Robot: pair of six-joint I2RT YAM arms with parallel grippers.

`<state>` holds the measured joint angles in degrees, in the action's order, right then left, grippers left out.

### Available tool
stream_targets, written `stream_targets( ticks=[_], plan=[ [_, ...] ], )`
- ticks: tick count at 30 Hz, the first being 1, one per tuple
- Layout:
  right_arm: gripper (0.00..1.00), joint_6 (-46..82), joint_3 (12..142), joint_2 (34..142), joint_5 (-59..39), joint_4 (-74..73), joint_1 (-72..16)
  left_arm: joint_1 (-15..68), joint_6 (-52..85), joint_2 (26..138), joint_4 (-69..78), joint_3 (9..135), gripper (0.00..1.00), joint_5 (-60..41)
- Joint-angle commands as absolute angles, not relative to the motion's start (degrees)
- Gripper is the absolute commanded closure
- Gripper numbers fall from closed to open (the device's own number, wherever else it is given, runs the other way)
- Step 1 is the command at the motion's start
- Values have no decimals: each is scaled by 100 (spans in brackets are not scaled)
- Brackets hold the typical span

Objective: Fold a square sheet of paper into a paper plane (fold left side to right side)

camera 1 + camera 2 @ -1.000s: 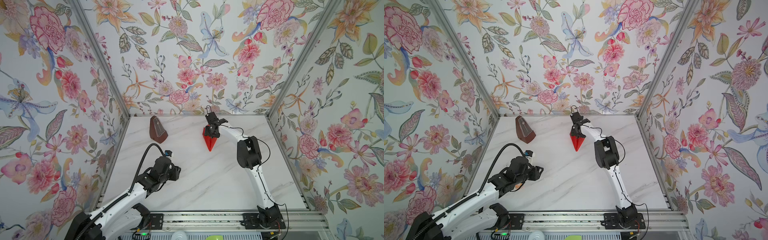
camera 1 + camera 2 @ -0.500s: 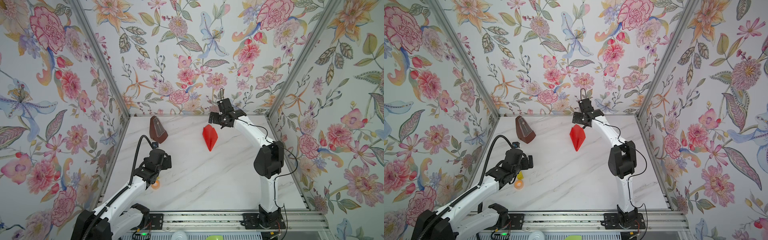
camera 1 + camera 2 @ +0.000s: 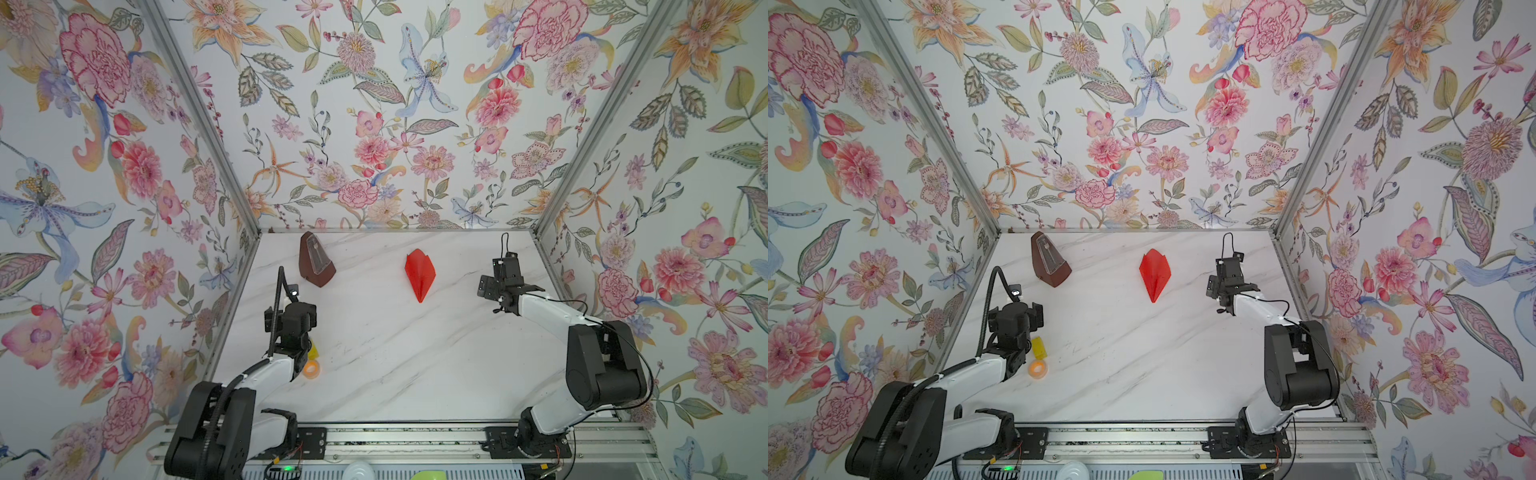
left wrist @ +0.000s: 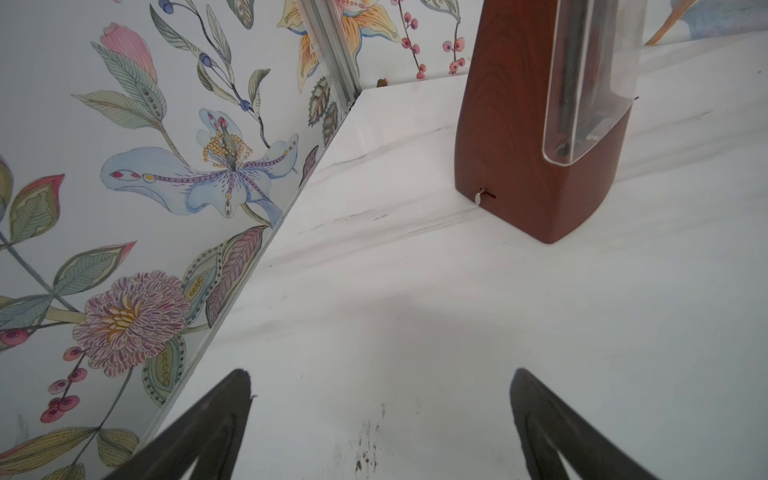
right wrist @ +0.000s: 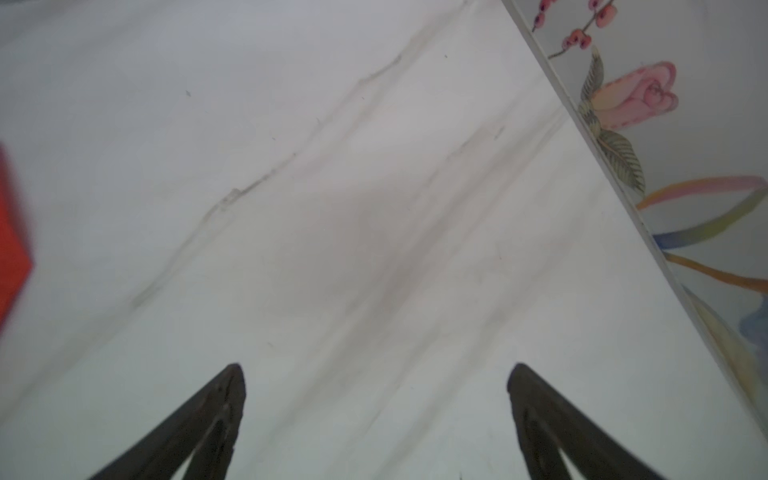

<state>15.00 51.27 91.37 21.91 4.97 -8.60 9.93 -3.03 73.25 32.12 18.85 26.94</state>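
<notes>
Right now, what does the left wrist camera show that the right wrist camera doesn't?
Only the left wrist view shows the brown metronome, standing upright on the table near a corner of the enclosure. Only the right wrist view shows a blurred red sliver of the paper plane, with nothing touching it. Both share open fingers, the left fingers and right fingers holding nothing, above the bare marble table, with the floral wall alongside.
</notes>
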Motion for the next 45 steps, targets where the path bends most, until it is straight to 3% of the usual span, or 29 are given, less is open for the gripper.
stream_targets(
  ticks=[1, 5, 7, 11, 17, 22, 45],
  plan=[
    [1, 781, 4644, 8968, 2559, -1074, -736, 792, -767, 7868, 5551, 1715, 1, 2204],
    [1, 442, 3952, 8929, 2453, -2330, -549, 589, -512, 8228, 5279, 2111, 1, 1651],
    [1, 268, 3411, 8973, 2296, -3301, -428, 426, -414, 8383, 5786, 1899, 1, 1005],
    [1, 262, 2684, 8579, 1405, -4288, -80, 237, -298, 9093, 7498, 1326, 1, 820],
    [1, 549, 1688, 8949, 852, -6491, 355, 141, -270, 9023, 6733, 1671, 1, 465],
    [1, 692, 1683, 8894, 1468, -6354, 277, 144, -281, 9019, 6730, 1674, 1, 487],
    [1, 699, 1611, 8857, 1588, -6432, 240, 172, -299, 9001, 6812, 1626, 1, 505]
  ],
)
